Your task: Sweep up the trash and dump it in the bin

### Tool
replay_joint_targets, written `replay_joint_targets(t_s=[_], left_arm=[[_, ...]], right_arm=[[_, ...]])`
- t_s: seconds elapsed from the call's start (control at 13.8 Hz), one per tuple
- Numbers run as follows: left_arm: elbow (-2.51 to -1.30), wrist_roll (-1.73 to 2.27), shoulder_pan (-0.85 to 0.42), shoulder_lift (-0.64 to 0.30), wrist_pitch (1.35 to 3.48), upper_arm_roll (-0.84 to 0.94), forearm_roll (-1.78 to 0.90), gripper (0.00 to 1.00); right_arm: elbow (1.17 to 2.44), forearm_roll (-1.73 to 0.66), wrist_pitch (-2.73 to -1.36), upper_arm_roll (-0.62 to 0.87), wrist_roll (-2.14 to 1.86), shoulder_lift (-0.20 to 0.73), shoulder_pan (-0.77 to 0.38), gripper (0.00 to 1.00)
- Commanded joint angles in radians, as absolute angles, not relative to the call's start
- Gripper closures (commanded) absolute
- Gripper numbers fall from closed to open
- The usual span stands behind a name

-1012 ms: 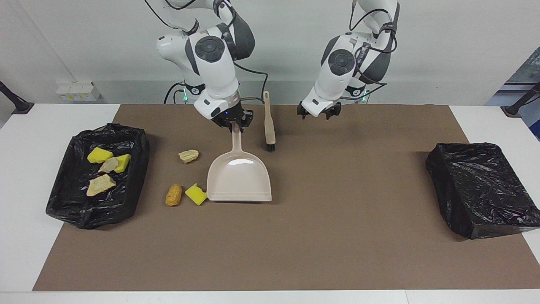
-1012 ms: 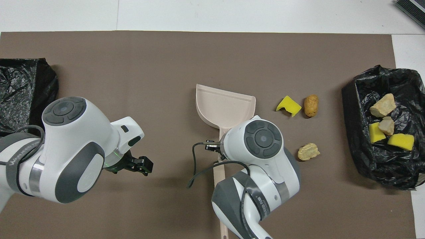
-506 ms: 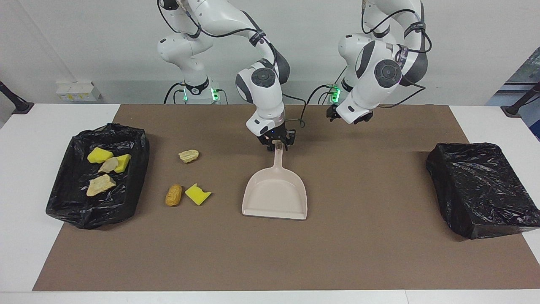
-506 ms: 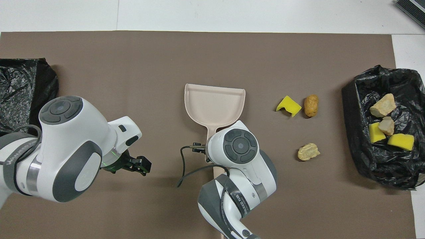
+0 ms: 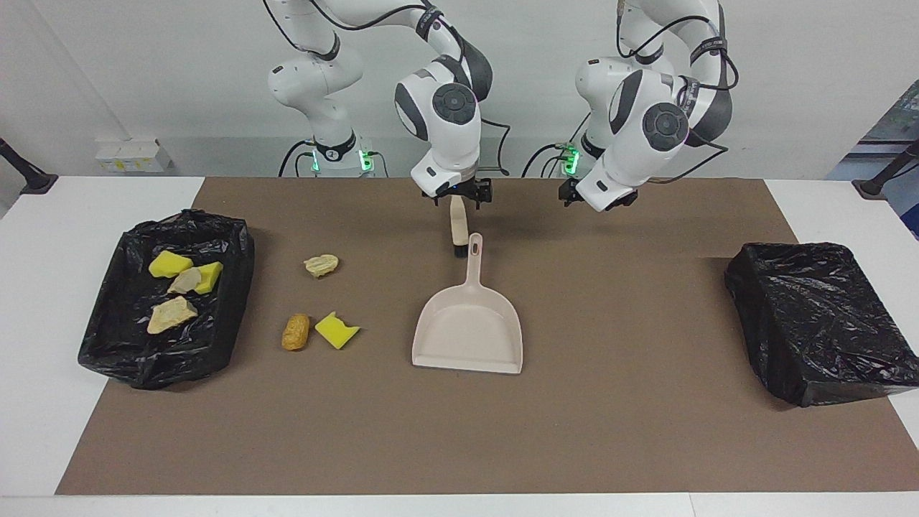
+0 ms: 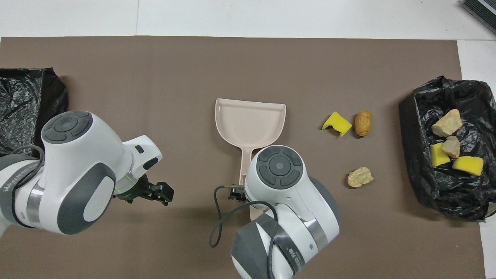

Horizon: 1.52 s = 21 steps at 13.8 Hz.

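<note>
Nearest the robots, the right pincer [image 5: 459, 194] is hanging with its fingers spread wide and gripping nothing, just over the upper end of a beige hand brush [image 5: 458, 230] that is lying on the brown mat [image 5: 502, 431]; the left pincer [image 5: 596, 195] is waiting in the air over the mat toward the left arm's end, its fingers also standing wide and empty. A little farther out, the beige dustpan [image 5: 468, 323] is resting flat on the mat, free of both pincers, its handle pointing toward the robots and ending just beside the brush's dark bristles. Toward the right arm's end of the table, three scraps of trash are lying loose on the mat: a tan bread lump [image 5: 321, 265], then farther out a yellow sponge chunk [image 5: 336, 330] just beside an orange-brown bread lump [image 5: 295, 332]. At that end a black-lined bin [image 5: 115, 345] is holding the other four: two yellow sponge chunks [image 5: 170, 263] and two pale bread lumps [image 5: 171, 314]. A second black-lined bin [image 5: 818, 323] is sitting at the left arm's end of the white table [image 5: 43, 445].
</note>
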<state>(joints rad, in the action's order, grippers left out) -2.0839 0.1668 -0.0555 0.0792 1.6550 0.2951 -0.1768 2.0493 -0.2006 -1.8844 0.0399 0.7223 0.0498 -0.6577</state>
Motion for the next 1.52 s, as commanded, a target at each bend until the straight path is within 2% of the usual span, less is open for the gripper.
replay_joint_targets(t_s=[0.0, 0.14, 0.36, 0.43, 0.51, 0.72, 0.79, 0.94, 1.3, 1.45], left_arm=[[-2.12, 0.147, -0.034, 0.118, 1.649, 0.308, -0.167, 0.0], [-2.134, 0.147, -0.035, 0.121, 1.658, 0.308, -0.167, 0.0], [-2.144, 0.149, -0.037, 0.127, 1.661, 0.308, -0.167, 0.0], [-2.146, 0.149, -0.038, 0.127, 1.661, 0.308, -0.167, 0.0], [-2.146, 0.149, -0.038, 0.127, 1.661, 0.308, -0.167, 0.0], [-2.149, 0.149, -0.038, 0.129, 1.661, 0.308, -0.167, 0.0], [-2.152, 0.149, -0.04, 0.129, 1.661, 0.308, -0.167, 0.0], [-2.152, 0.149, -0.043, 0.129, 1.663, 0.308, -0.167, 0.0], [-2.134, 0.169, -0.081, 0.118, 1.71, 0.317, -0.17, 0.0], [-2.126, 0.169, -0.115, 0.115, 1.778, 0.318, -0.169, 0.0]], right_arm=[[2.28, -0.258, -2.008, 0.038, 0.765, -0.104, -0.734, 0.0], [2.383, -0.293, -2.077, 0.038, 0.772, -0.167, -0.779, 0.0], [2.45, -0.299, -2.101, 0.038, 0.807, -0.169, -0.811, 0.0], [2.488, -0.299, -2.143, 0.038, 0.811, -0.166, -0.836, 0.03], [2.512, -0.301, -2.179, 0.038, 0.813, -0.164, -0.85, 0.16], [2.502, -0.302, -2.181, 0.038, 0.818, -0.152, -0.851, 0.76], [2.494, -0.302, -2.178, 0.038, 0.816, -0.149, -0.851, 0.91], [2.473, -0.302, -2.168, 0.037, 0.812, -0.153, -0.85, 1.0], [2.361, -0.292, -1.97, 0.022, 0.786, -0.196, -0.833, 1.0], [2.295, -0.267, -1.838, 0.021, 0.718, -0.215, -0.758, 1.0]])
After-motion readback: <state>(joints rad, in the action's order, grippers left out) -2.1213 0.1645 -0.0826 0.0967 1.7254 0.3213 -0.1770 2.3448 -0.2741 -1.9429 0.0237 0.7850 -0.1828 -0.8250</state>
